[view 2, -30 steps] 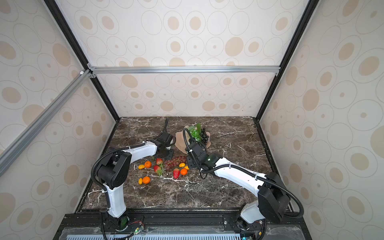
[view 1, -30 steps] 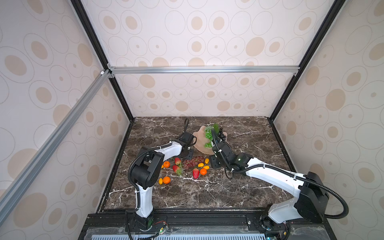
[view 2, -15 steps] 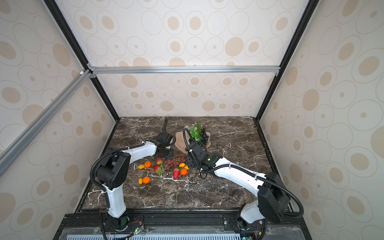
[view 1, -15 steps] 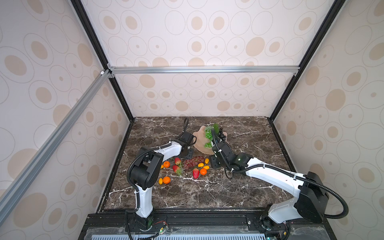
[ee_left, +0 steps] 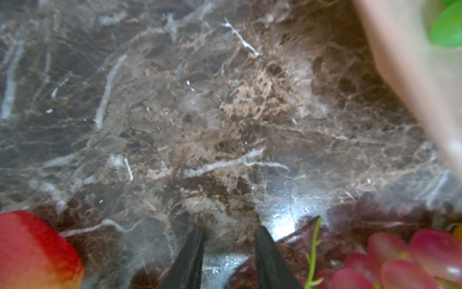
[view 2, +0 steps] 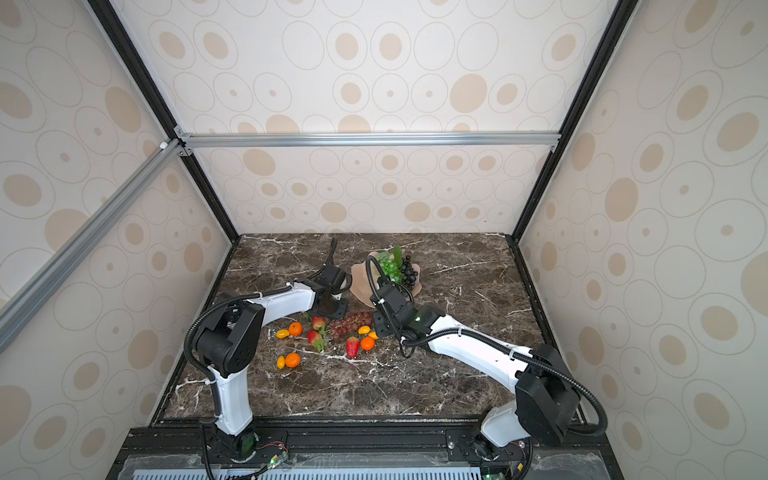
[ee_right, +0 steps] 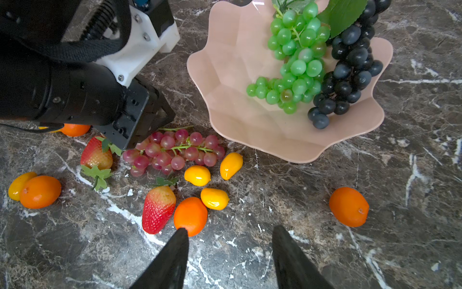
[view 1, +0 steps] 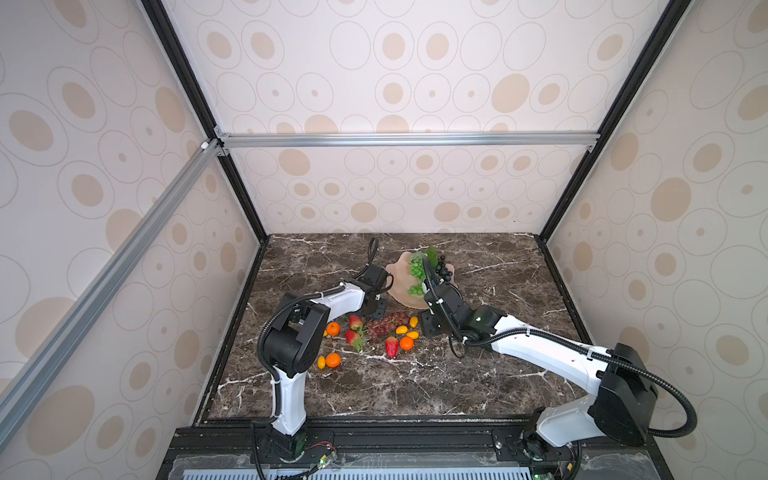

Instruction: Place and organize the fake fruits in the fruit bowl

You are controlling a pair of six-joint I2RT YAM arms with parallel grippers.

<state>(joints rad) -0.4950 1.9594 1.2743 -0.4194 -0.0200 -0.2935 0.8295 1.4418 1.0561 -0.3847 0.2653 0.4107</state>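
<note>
Pointing down beside the fruit bowl [ee_right: 232, 75], left end effector [ee_left: 227, 235] is showing a narrow empty gap; right end effector [ee_right: 231, 228] is about half open, empty. Green grapes [ee_right: 295, 57] and black grapes [ee_right: 350, 65] are lying inside it; red grapes [ee_right: 175, 152], strawberries [ee_right: 158, 210], tangerines [ee_right: 191, 215] are sitting near it on table [ee_right: 375, 250].

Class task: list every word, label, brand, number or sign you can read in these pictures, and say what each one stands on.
None: no readable text in any view.
The fruit bowl, the fake fruits, the marble tabletop and the patterned walls bear no lettering.
The left arm's housing shows only screws; if it carries any marking, it is too small to tell.
</note>
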